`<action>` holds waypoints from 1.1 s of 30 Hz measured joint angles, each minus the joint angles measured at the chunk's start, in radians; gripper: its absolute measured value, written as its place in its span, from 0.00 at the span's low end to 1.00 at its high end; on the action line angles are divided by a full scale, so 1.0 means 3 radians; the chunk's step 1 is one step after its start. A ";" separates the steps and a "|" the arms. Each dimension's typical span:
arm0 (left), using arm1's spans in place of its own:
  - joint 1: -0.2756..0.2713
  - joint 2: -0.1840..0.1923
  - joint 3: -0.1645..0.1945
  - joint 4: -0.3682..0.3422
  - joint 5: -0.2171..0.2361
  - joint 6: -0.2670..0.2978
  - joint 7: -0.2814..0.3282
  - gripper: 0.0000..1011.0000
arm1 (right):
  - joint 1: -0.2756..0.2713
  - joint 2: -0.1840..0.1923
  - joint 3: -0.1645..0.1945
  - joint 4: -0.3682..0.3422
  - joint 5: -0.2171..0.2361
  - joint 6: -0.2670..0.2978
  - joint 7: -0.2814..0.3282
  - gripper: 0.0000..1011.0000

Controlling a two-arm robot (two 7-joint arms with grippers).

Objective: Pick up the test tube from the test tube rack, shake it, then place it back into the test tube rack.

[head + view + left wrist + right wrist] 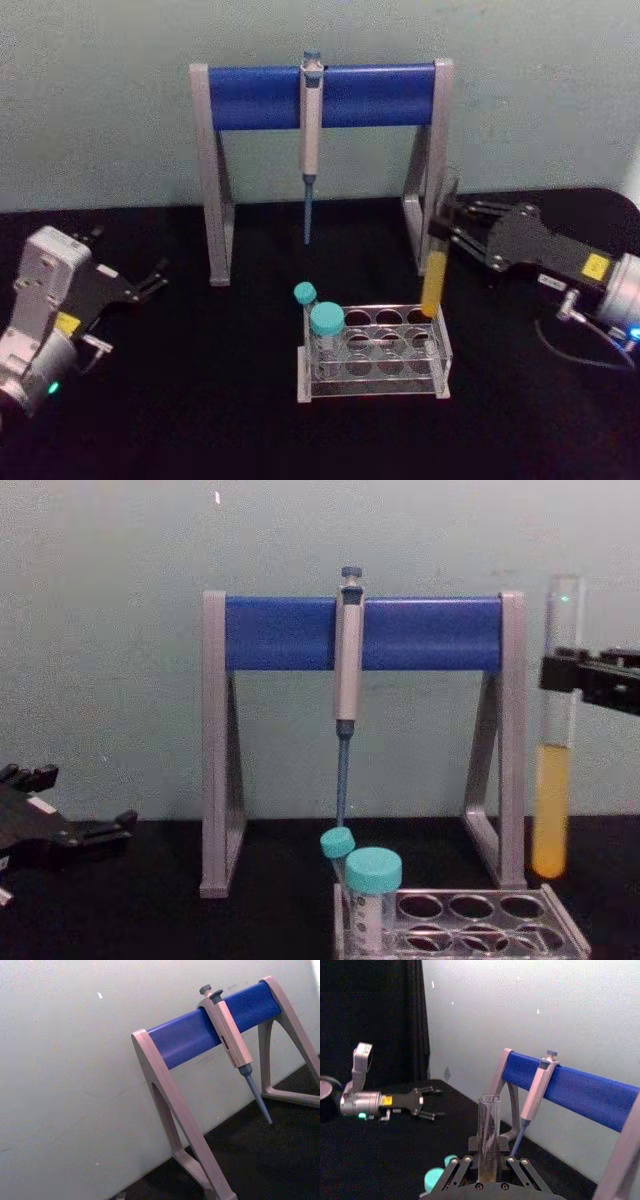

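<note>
Black table (200, 400), pale wall (100, 100); right gripper (441, 228) fingers around the test tube (433, 285), left gripper (156, 278) fingers wide.

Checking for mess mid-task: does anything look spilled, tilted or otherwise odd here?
No spill shows. The right tool holds the test tube upright above the test tube rack. One teal-capped tube at the rack's left end leans in its hole. The left tool rests at left.

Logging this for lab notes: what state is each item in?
Clear plastic test tube rack: holds two teal-capped tubes.
Clear glass test tube: uncapped, upright, lifted above rack, yellow liquid inside.
Right gripper: shut on test tube.
Left gripper: open, parked at left.
Grey pipette: hanging on blue stand.
</note>
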 joint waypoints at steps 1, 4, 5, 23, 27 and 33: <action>0.0000 0.0000 0.0000 0.0000 0.0000 0.0000 0.0000 0.99 | -0.0020 0.0029 0.0010 -0.0019 -0.0003 0.0001 -0.0011 0.23; 0.0000 0.0000 0.0000 0.0000 0.0000 0.0000 0.0000 0.99 | -0.0086 0.0113 0.0056 -0.0083 -0.0044 0.0005 -0.0100 0.23; 0.0000 0.0000 0.0000 0.0000 0.0000 0.0000 0.0000 0.99 | -0.0112 0.0142 0.0083 -0.0106 -0.0087 0.0009 -0.0173 0.23; 0.0000 0.0000 0.0000 0.0000 0.0000 0.0000 0.0000 0.99 | 0.0016 -0.0248 0.0196 0.0122 -0.0385 -0.0178 -0.0529 0.23; 0.0000 0.0000 0.0000 0.0000 0.0000 0.0000 0.0000 0.99 | 0.0059 -0.0365 0.0201 0.0213 -0.0196 -0.0205 -0.0348 0.23; 0.0000 0.0000 0.0000 0.0000 0.0000 0.0000 0.0000 0.99 | 0.0090 -0.0385 0.0185 0.0272 0.0168 -0.0097 -0.0056 0.23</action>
